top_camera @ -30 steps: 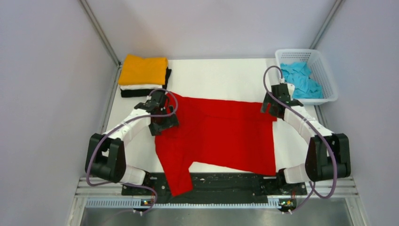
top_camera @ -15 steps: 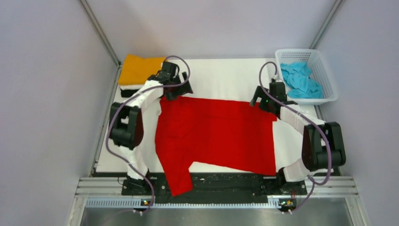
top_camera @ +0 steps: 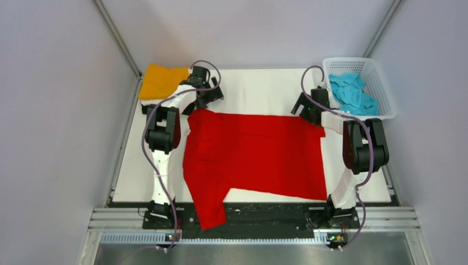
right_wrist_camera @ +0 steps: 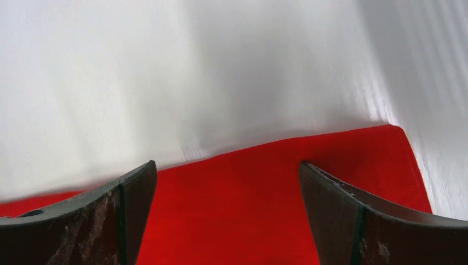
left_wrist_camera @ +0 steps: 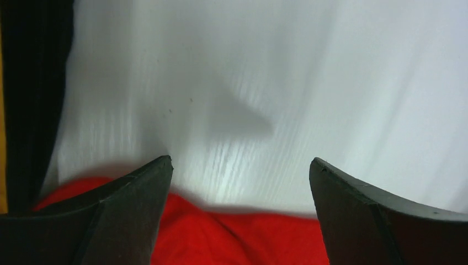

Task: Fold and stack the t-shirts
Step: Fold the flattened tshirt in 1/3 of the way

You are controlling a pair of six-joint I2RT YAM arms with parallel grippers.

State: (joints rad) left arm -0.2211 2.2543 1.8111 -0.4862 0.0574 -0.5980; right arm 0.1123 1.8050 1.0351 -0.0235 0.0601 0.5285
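The red t-shirt lies spread on the white table, one sleeve hanging over the near edge. Its far edge shows in the left wrist view and the right wrist view. My left gripper is open and empty above the shirt's far left corner. My right gripper is open and empty above the far right corner. A folded stack sits at the far left, the orange-yellow shirt on top, white and black layers mostly hidden under my left arm. The light blue shirt lies crumpled in the basket.
The white lattice basket stands at the far right corner. Grey walls close in both sides and the back. The metal rail runs along the near edge.
Both arms have stretched away from me to the shirt's far edge. The left gripper moved from the shirt's left side to its far left corner. The shirt's far edge lies straighter.
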